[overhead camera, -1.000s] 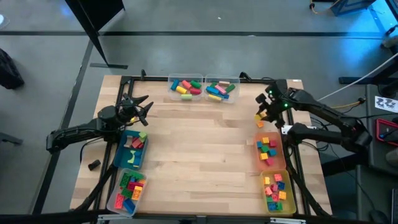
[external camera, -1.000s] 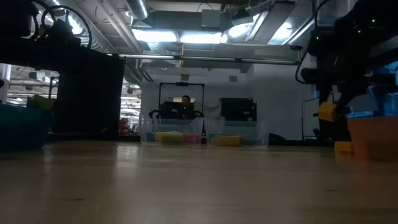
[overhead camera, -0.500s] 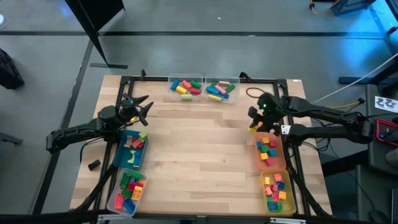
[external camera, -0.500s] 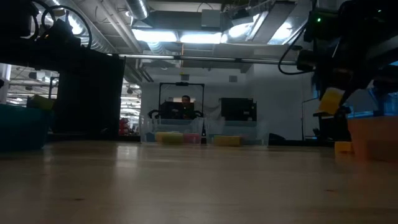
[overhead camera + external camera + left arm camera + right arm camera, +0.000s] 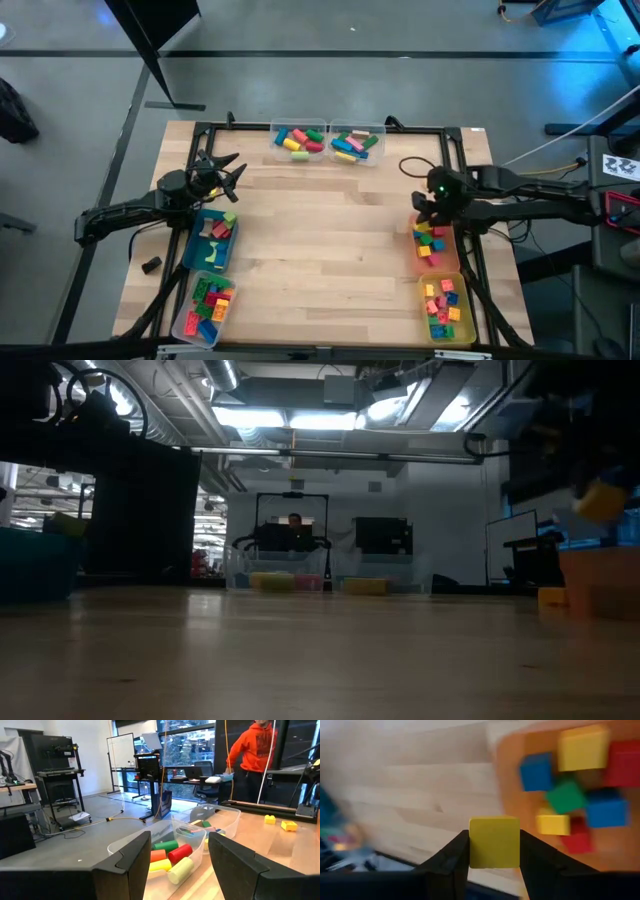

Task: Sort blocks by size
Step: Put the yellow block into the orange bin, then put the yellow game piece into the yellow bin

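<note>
right gripper (image 5: 494, 851) pinching yellow block (image 5: 494, 841) over orange bin (image 5: 437, 262); centre it before you release. left gripper (image 5: 177, 860) spread, idle.

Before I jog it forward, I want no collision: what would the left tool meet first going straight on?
Judging by its wrist view, the left tool, jaws open, points at the clear bin of coloured cylinders; depth is unclear.

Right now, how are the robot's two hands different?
The right end effector pinches a yellow block; the left end effector is open and holds nothing. The right hangs over the orange bin; the left waits near the blue bin. Both are dark with two fingers.
</note>
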Motion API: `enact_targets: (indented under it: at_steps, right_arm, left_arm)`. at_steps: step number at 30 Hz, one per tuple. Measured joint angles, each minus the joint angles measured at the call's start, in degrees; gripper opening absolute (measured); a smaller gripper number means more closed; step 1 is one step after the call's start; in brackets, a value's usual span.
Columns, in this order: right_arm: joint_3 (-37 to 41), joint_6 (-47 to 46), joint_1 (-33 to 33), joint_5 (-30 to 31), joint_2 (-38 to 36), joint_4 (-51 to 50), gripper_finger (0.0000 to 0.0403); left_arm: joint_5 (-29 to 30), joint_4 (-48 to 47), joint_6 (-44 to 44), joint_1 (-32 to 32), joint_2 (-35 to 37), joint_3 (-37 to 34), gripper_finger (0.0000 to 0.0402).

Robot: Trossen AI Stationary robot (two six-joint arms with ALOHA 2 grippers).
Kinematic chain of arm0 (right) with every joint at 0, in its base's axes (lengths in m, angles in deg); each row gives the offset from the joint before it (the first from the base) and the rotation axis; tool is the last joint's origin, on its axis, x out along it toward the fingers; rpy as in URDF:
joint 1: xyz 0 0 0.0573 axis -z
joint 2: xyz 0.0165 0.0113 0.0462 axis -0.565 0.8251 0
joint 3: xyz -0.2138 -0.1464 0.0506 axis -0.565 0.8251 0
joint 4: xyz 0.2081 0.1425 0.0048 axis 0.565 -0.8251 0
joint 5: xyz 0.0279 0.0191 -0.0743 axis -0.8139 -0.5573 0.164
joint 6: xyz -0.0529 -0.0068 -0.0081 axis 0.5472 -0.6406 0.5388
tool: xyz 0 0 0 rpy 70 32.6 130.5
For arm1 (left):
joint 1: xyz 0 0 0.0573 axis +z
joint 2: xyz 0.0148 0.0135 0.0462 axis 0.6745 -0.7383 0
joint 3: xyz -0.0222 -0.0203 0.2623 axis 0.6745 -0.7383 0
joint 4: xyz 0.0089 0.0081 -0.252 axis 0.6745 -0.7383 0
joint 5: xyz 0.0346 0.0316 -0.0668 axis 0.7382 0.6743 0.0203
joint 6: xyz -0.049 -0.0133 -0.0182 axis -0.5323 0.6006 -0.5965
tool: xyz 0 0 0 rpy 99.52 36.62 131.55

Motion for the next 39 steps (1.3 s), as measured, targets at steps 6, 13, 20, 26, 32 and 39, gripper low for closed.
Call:
enact_targets:
  at_steps: [6,13,20,26,32,39]
  right_arm:
    - [-0.02,-2.66,-3.19,4.95,-2.49,-6.97,0.0146]
    - [-0.02,0.44,-6.09,10.2,-2.29,-7.32,0.0146]
    - [-0.02,1.86,-6.36,12.3,-0.16,-7.3,0.016]
    - [-0.02,2.65,-6.36,12.74,2.4,-7.27,0.0212]
    - [0.02,3.04,-6.34,14.34,3.35,-5.62,0.022]
    - [0.02,-0.62,-6.32,21.86,3.32,-6.65,0.022]
  left_arm:
    - [0.0,0.01,0.0,-0.02,0.01,0.01,0.0184]
    - [0.0,0.01,0.0,0.0,0.0,0.0,0.0184]
    - [0.0,0.0,0.0,0.0,0.0,0.01,0.0184]
    - [0.0,0.0,0.0,-0.01,-0.01,0.01,0.0184]
    - [0.0,-0.01,0.0,-0.01,0.0,0.0,0.0184]
    - [0.0,0.01,0.0,-0.02,0.0,0.0,0.0184]
